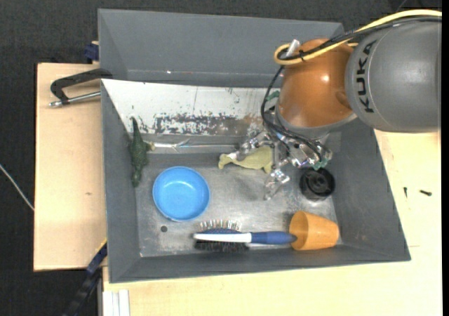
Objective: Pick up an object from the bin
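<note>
Now your gripper [275, 165] hangs low over the bin [210, 44], right of its middle, next to a pale yellow-green scrap [245, 160].
The scrap lies flat on the floor, touching or just beside the tool on the view's left; its long axis runs across the view, pointing toward the tool; a black round cap [317, 182] sits near on the opposite side; you cannot tell from this angle whether the tool stands apart or together.

Bright overhead light fills the grey bin [119, 223]; its back wall [182, 100] glares almost white and the floor shines dully. The orange wrist cover [312, 93] carries a soft highlight, with darker floor beneath it toward the bin's right wall.
</note>
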`<state>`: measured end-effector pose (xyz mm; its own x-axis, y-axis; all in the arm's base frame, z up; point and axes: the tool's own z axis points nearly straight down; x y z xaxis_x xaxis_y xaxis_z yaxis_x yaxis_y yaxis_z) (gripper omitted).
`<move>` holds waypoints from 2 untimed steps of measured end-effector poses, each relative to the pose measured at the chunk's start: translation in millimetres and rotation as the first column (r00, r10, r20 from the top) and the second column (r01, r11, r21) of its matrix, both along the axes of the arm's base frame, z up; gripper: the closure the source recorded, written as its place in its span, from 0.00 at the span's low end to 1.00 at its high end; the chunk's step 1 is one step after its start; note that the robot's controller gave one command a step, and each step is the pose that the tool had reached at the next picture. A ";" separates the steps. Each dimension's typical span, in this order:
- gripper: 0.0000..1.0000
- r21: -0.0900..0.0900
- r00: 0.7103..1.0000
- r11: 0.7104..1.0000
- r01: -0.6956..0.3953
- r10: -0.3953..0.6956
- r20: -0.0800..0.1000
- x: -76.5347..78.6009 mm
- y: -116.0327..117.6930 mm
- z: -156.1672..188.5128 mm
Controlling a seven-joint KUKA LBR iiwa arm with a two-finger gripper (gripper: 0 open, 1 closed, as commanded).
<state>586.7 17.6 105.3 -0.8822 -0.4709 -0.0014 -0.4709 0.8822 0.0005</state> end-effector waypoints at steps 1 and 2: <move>0.00 0.013 0.999 0.999 -0.050 0.050 0.011 11.6 -53.4 -30.7; 1.00 0.005 0.998 0.999 -0.050 0.050 0.024 14.9 -54.9 -26.9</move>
<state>601.6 -37.4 78.5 -0.8570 -0.5147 -0.0252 -0.5147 0.8573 -0.0067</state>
